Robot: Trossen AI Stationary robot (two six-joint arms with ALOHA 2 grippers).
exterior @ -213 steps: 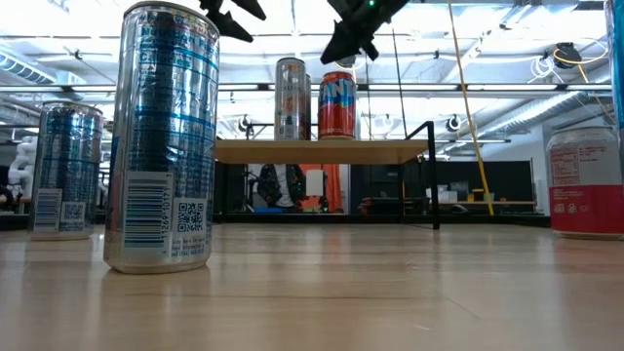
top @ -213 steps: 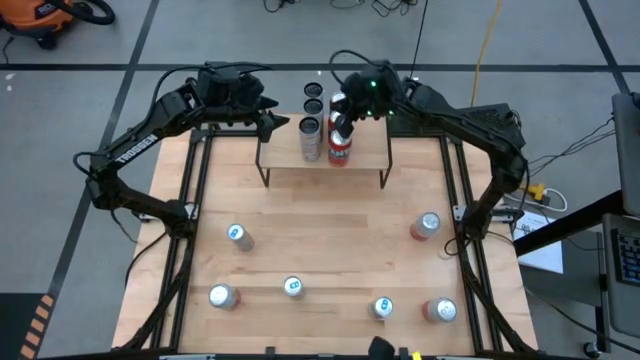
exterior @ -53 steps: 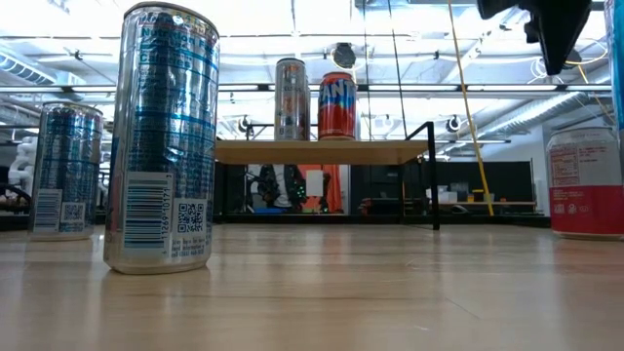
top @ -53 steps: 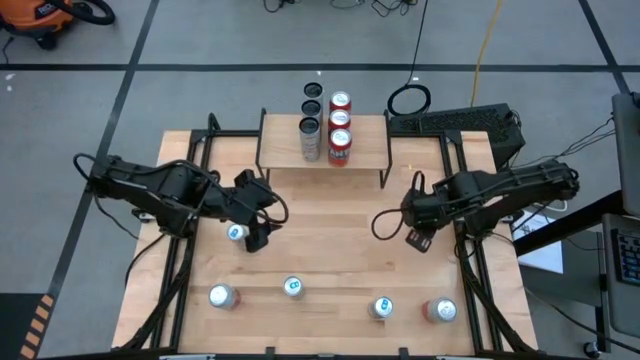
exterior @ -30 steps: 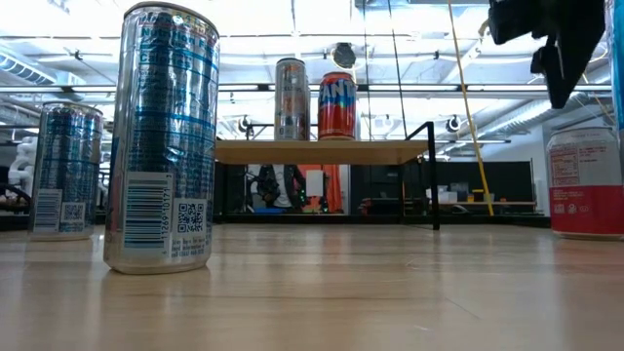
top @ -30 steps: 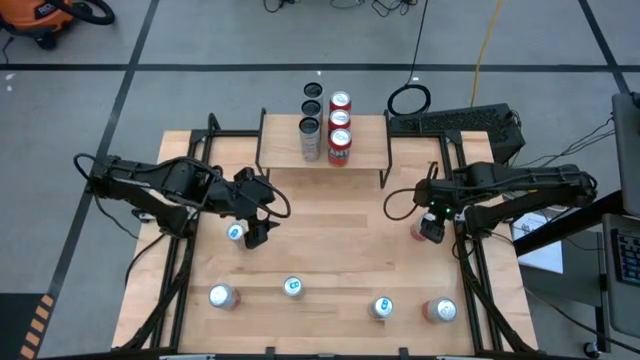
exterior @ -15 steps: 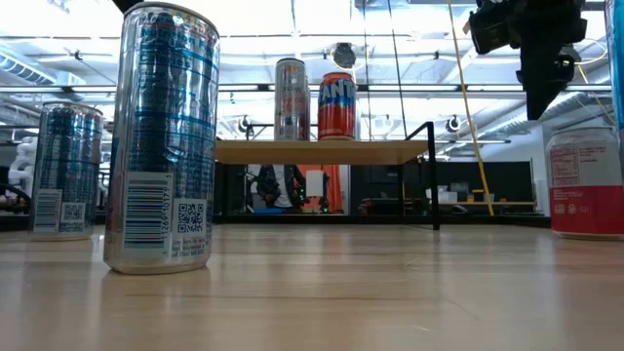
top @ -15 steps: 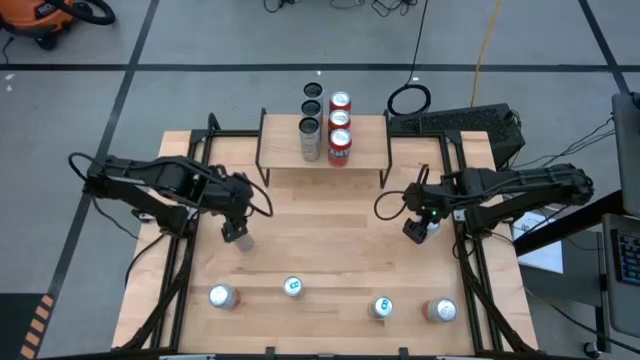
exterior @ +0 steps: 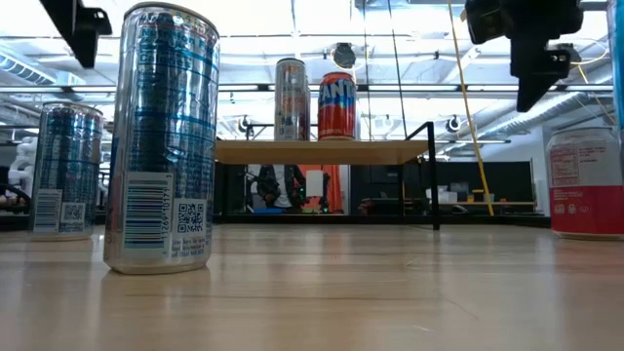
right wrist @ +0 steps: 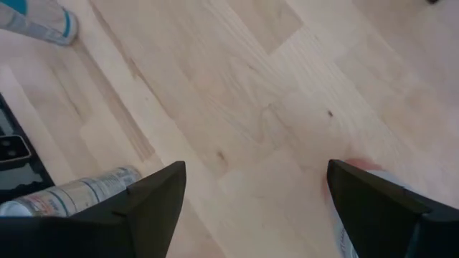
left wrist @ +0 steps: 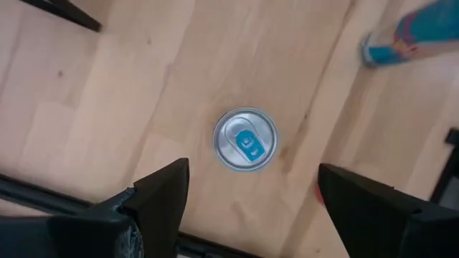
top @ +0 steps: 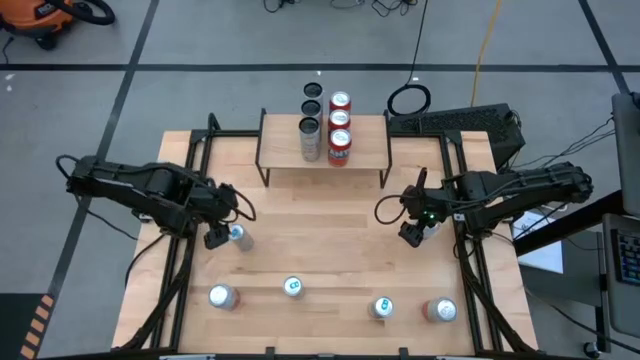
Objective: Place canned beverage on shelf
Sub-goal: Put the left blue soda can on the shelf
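The shelf stands at the table's far middle and carries several cans, among them a silver one and a red one. My left gripper hovers open at the table's left. It is just left of a standing silver can with a blue tab, which shows ahead of its fingers in the left wrist view. My right gripper hovers open at the table's right. The edge of a red-and-white can shows beside one of its fingers; I cannot tell whether they touch.
More cans stand on the near half of the table: silver ones and a red one. Black frame rails run along both sides. Bare wood lies between the shelf and the near cans.
My left gripper has gone toward the table's left edge, passing over the blue-tab can from its right side to its left. My right gripper has moved from by the shelf toward the table's right, down toward the red-and-white can. No can has moved.
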